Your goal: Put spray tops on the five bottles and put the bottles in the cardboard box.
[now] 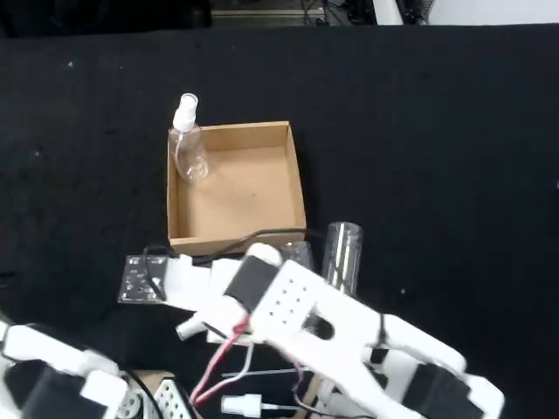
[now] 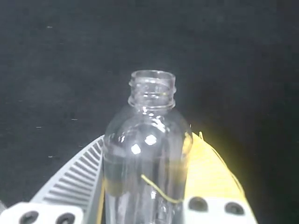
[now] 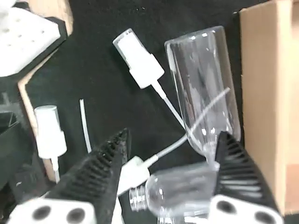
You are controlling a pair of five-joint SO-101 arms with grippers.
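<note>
The cardboard box (image 1: 295, 179) sits mid-table. A bottle with a white spray top (image 1: 188, 144) leans in its far left corner. My left gripper (image 2: 149, 140) is shut on a clear bottle (image 2: 149, 154) whose threaded neck is bare. My right gripper (image 3: 173, 140) is open over a small open-necked bottle (image 3: 182, 186) lying beside the box wall (image 3: 266, 93). A larger clear bottle (image 3: 205, 93) lies just beyond it, and another bottle is seen by the box's near right corner (image 1: 342, 253). Loose spray tops (image 3: 138, 58) (image 3: 49, 130) lie on the black cloth, and a third (image 3: 131, 170) rests by the small bottle's neck.
A white arm (image 1: 306, 305) stretches from the lower right across the near side of the box and hides part of the table. Another spray top (image 1: 240, 404) lies at the near edge. A white perforated arm part (image 3: 28, 32) is close by.
</note>
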